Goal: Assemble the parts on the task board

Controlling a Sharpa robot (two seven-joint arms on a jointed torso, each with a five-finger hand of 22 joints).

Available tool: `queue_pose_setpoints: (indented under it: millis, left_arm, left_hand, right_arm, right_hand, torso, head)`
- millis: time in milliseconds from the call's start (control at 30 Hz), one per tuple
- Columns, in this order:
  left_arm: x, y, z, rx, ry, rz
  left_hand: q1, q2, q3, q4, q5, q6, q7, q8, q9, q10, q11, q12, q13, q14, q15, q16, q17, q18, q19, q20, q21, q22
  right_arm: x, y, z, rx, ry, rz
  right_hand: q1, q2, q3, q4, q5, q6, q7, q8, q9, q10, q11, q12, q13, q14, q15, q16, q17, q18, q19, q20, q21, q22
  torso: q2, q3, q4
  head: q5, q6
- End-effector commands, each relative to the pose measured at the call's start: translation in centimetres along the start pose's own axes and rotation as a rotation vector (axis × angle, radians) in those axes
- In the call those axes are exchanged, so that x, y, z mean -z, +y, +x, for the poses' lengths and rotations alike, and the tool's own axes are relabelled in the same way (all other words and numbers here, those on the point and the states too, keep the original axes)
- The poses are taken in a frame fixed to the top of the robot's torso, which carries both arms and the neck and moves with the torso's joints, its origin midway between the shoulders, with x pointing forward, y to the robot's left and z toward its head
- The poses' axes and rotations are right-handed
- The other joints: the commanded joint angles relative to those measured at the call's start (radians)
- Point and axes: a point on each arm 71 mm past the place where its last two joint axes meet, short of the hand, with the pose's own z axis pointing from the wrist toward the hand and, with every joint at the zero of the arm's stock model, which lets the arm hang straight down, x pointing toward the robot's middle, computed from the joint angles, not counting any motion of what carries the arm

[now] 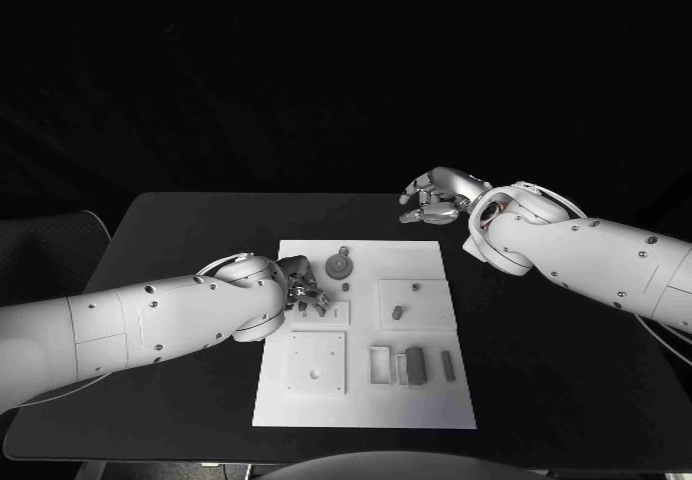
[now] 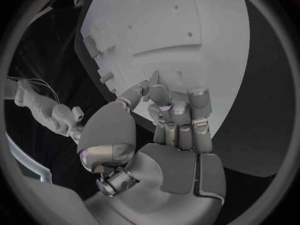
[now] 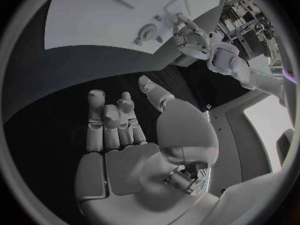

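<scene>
Parts lie spread over the white task board (image 1: 418, 400) in the middle of the black table (image 1: 173, 230): a round grey disc (image 1: 338, 265) near the far edge, a square plate with a small peg (image 1: 411, 300) to its right, another square plate with a hole (image 1: 315, 362) on the near left, and two open white boxes and two grey pieces (image 1: 415, 365) on the near right.

The left hand (image 1: 300, 290) is down at the board's left side, just near of the disc, fingers bent in over a small square plate (image 1: 329, 312). From the left wrist view the fingertips (image 2: 167, 105) are bunched close together against the board, but I cannot tell whether they hold a piece.

The right hand (image 1: 437, 196) hangs over bare table beyond the board's far right corner, well apart from the parts. Its fingers (image 3: 106, 117) are loosely stretched out with the thumb set apart, and nothing is in them.
</scene>
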Motion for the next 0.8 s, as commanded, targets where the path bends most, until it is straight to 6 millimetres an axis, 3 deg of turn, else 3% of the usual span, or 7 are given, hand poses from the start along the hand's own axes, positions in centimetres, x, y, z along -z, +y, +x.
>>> queue_pose_setpoints:
  millis: [33, 400, 533, 800]
  left_arm:
    - [0.03, -0.47, 0.44, -0.013, 0.012, 0.021]
    - [0.03, -0.43, 0.56, -0.015, 0.017, 0.023]
    - [0.04, -0.45, 0.61, -0.016, 0.022, 0.025]
    - [0.07, -0.44, 0.68, -0.018, 0.03, 0.025]
  left_hand:
    - [0.004, -0.01, 0.0, 0.013, -0.043, 0.162, -0.067, 0.008, 0.004, -0.003, -0.009, 0.006, 0.002, 0.032, -0.044, 0.007, 0.002, 0.035, 0.004, 0.0, 0.007, 0.019]
    - [-0.008, -0.04, -0.001, 0.041, -0.088, 0.163, -0.068, 0.013, 0.007, -0.004, -0.011, 0.013, 0.004, 0.034, -0.045, 0.009, 0.004, 0.037, 0.005, 0.001, 0.011, 0.019]
    - [-0.016, -0.054, -0.001, 0.055, -0.094, 0.163, -0.069, 0.014, 0.008, -0.004, -0.01, 0.015, 0.005, 0.033, -0.045, 0.009, 0.005, 0.038, 0.004, 0.002, 0.012, 0.019]
    - [-0.019, -0.06, -0.001, 0.06, -0.098, 0.163, -0.069, 0.015, 0.009, -0.004, -0.01, 0.016, 0.005, 0.034, -0.045, 0.01, 0.006, 0.038, 0.004, 0.002, 0.012, 0.019]
  right_arm:
    - [0.01, 0.05, 0.1, -0.001, 0.012, -0.003]
    - [0.03, 0.0, 0.09, 0.0, 0.012, -0.002]
    - [0.04, 0.0, 0.11, 0.0, 0.014, -0.002]
    - [0.06, -0.05, 0.13, 0.0, 0.015, -0.002]
  right_hand:
    - [-0.007, -0.001, 0.001, 0.006, 0.004, 0.0, 0.007, -0.005, -0.002, -0.006, -0.002, 0.004, -0.001, 0.001, -0.004, -0.004, 0.001, 0.041, 0.002, -0.005, -0.004, 0.008]
    - [-0.008, -0.001, 0.002, 0.007, 0.004, 0.0, 0.007, -0.005, -0.002, -0.006, -0.002, 0.005, -0.002, 0.001, -0.004, -0.004, 0.001, 0.041, 0.002, -0.005, -0.004, 0.008]
    - [-0.008, -0.001, 0.002, 0.007, 0.004, 0.0, 0.007, -0.005, -0.002, -0.006, -0.002, 0.005, -0.002, 0.001, -0.004, -0.004, 0.001, 0.041, 0.002, -0.005, -0.004, 0.008]
    - [-0.008, -0.002, 0.001, 0.007, 0.004, 0.0, 0.007, -0.004, -0.002, -0.006, -0.001, 0.005, -0.002, 0.001, -0.004, -0.004, 0.001, 0.041, 0.002, -0.005, -0.004, 0.008]
  torso:
    - [0.0, -0.0005, 0.0]
    - [0.0, -0.0004, 0.0002]
    - [0.0, -0.0005, 0.0002]
    - [0.0, -0.0003, 0.0]
  head:
    - [-0.001, -0.001]
    - [-0.001, -0.002]
    - [-0.002, -0.002]
    - [-0.002, -0.003]
